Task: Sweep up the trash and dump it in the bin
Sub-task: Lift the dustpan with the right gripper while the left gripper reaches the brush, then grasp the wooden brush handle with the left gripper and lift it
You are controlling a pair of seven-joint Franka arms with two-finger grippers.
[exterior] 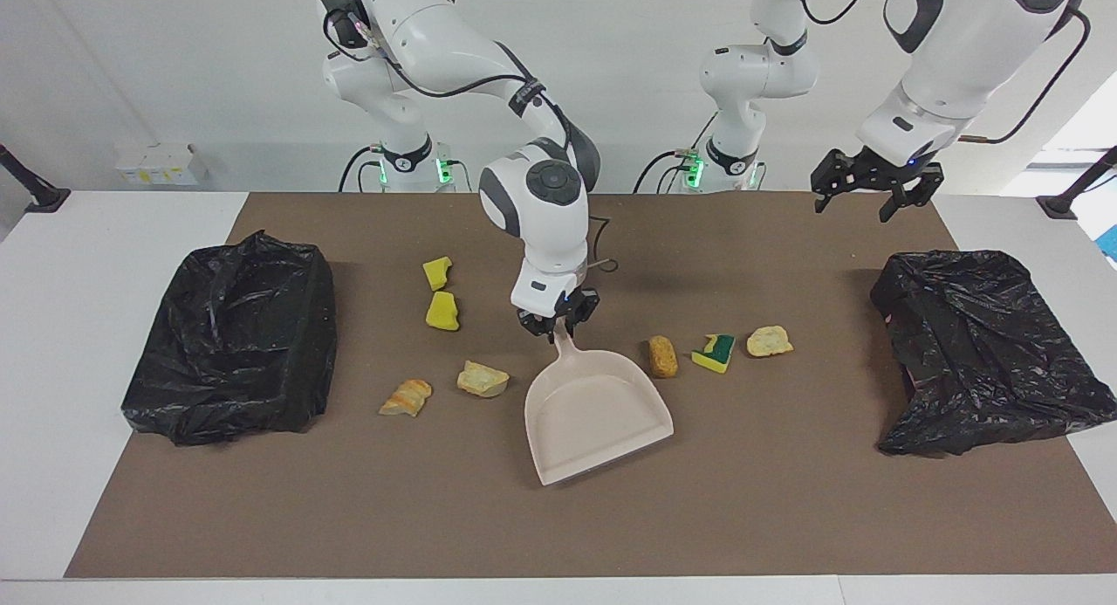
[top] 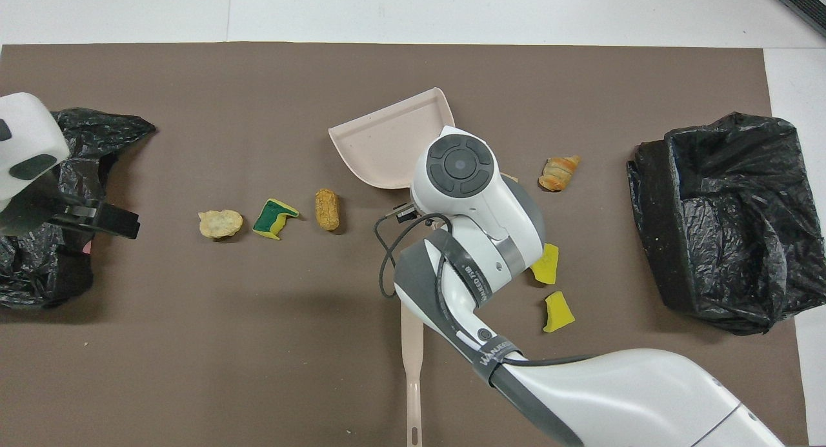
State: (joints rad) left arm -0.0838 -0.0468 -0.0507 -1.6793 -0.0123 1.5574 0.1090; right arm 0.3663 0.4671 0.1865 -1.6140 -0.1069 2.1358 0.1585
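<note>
Right gripper (exterior: 556, 326): jaws clamped on the dustpan (exterior: 598, 413) handle, pan tilted on the counter (exterior: 558, 518).
Left gripper (exterior: 866, 190): jaws wide, over the counter near a black bin (exterior: 977, 352).
Trash (exterior: 664, 357): scraps strewn on the counter at both sides of the dustpan.

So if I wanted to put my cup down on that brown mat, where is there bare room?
The broad strip of brown mat farther from the robots than the dustpan, between the two black bags, is bare. The middle band is crowded: scraps flank the dustpan, whose handle the right gripper holds.
</note>
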